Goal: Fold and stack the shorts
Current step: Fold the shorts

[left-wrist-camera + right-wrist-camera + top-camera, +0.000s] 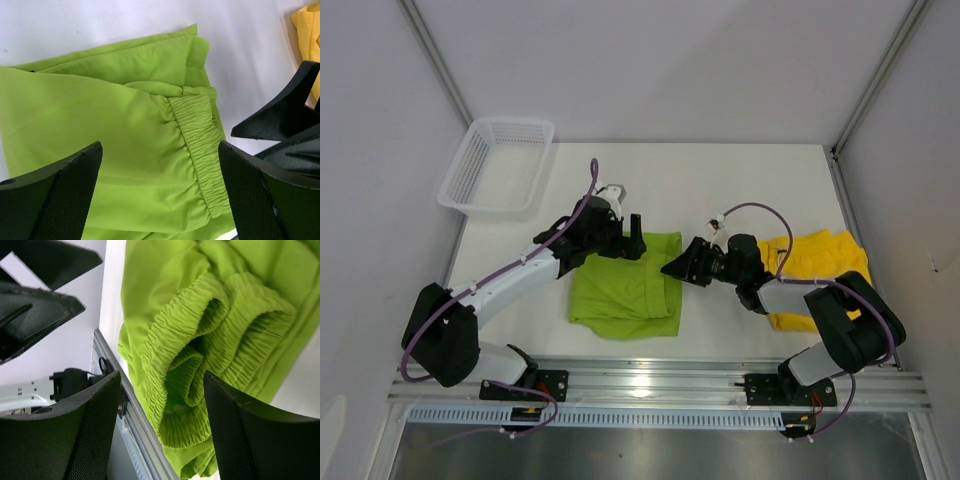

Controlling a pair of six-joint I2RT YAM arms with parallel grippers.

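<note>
Left claw [160, 150] spread wide, holding nothing, hovering over the far edge of the lime green shorts [625, 290]. Green shorts lie folded flat at counter [720, 180] centre, near side, with the elastic waistband toward the right. Right claw [162, 377] points left at that right edge, fingers apart. The bunched waistband lies between and below them; no pinch visible. The two claws face each other across the waistband corner, close but apart. Yellow shorts [815, 250] sit crumpled on the right of the counter, partly under the right arm, well apart from the green pair and not stacked. White mesh basket [500, 165] is at the far left corner.
</note>
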